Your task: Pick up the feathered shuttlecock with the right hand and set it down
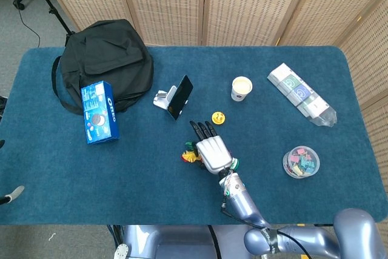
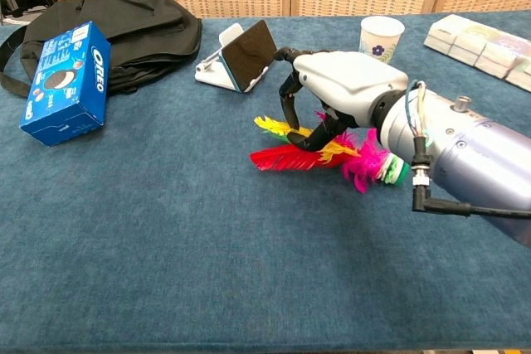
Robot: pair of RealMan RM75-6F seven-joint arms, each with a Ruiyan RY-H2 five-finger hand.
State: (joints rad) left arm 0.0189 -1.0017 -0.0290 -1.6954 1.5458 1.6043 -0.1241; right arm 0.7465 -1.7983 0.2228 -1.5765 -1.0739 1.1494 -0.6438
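Observation:
The feathered shuttlecock (image 2: 286, 157) has red, yellow, green and pink feathers and a green base, and it lies low over the blue table (image 2: 166, 246) near the middle. My right hand (image 2: 344, 80) arches over it, thumb and curled fingers pinching the feathers. From the head view only bits of yellow, green and red feather of the shuttlecock (image 1: 191, 154) show to the left of the right hand (image 1: 212, 150). The frames do not show whether the shuttlecock touches the cloth. Parts of my left hand show at the left edge of the head view.
A phone on a stand (image 2: 249, 54) sits just behind the hand, a small yellow object (image 1: 217, 117) beside it. Further off are a paper cup (image 1: 241, 88), an Oreo box (image 1: 99, 111), a black bag (image 1: 103, 59), wrapped boxes (image 1: 300, 92) and a clear tub of coloured pieces (image 1: 301, 162).

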